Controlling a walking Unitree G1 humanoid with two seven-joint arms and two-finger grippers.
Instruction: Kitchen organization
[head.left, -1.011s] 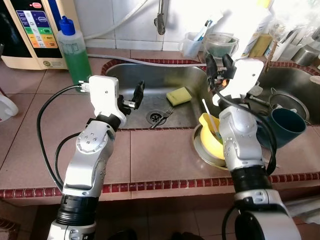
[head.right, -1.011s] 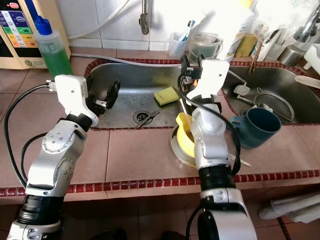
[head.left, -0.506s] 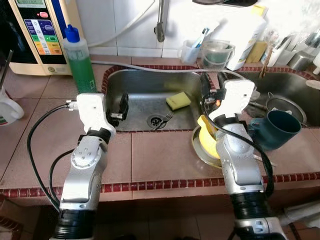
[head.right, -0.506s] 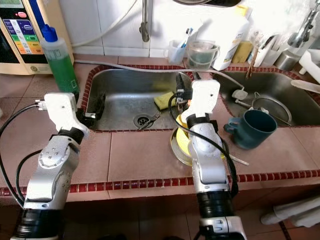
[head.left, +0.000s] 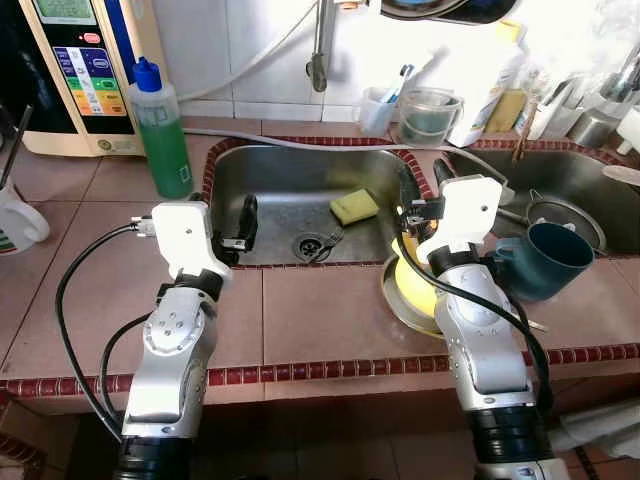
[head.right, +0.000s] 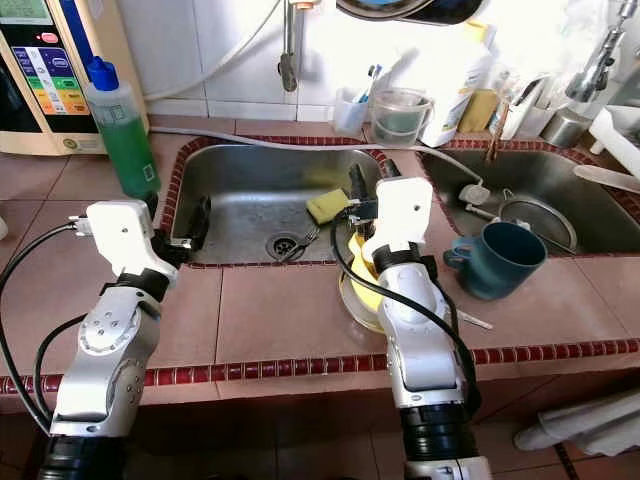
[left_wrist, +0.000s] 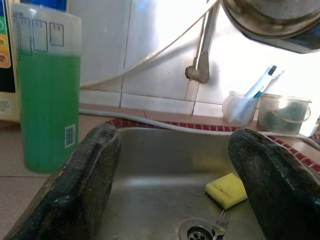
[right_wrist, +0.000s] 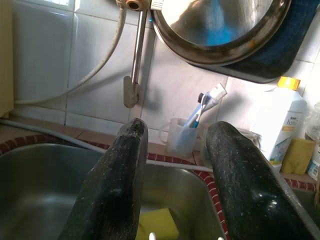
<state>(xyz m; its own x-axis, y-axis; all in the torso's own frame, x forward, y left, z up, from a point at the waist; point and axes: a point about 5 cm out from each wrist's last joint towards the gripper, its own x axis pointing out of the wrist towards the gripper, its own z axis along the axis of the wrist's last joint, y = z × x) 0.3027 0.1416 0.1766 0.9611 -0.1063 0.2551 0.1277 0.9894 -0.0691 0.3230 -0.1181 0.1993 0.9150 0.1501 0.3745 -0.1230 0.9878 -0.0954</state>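
Yellow sponge (head.left: 355, 206) lies flat in sink (head.left: 270, 170); left tool (head.left: 243, 222) and right tool (head.right: 352, 195) both spread apart.

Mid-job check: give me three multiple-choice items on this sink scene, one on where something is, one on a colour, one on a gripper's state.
1. Where is the yellow sponge?
A. in the left sink basin
B. on the counter
C. in the mug

2. What colour is the liquid in the soap bottle?
A. red
B. green
C. clear

3. How are the left gripper's fingers?
A. shut on the sponge
B. shut on a fork
C. open, holding nothing

Answers: 1 A, it lies by the drain; 2 B, green under a blue cap; 3 C, the wrist view shows the fingers wide apart.
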